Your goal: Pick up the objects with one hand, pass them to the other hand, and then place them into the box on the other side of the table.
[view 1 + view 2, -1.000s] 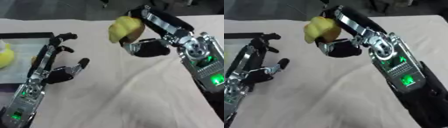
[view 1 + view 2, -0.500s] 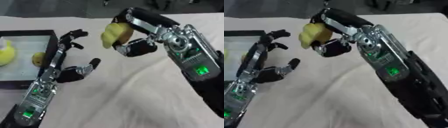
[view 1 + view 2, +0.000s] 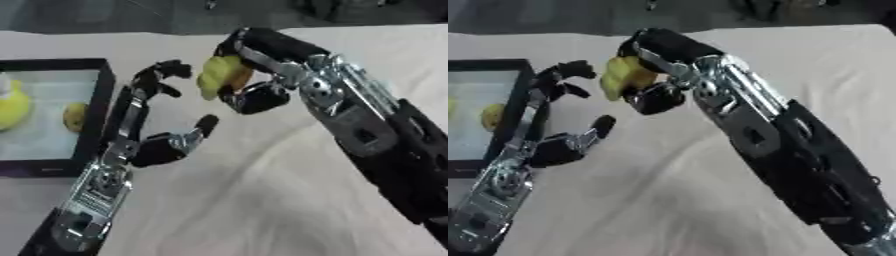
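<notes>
The right hand [image 3: 249, 87] has carried the yellow object [image 3: 219, 77], gripped in its curled fingers, closer to the left hand [image 3: 153, 135], whose open fingers now almost reach it beside the box [image 3: 92, 120]

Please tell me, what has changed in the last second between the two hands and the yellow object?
The right hand, fingers curled round the yellow object, has carried it leftward, close to the left hand, which has moved to meet it, open. No handover yet. The two yellow things stay in the box.
</notes>
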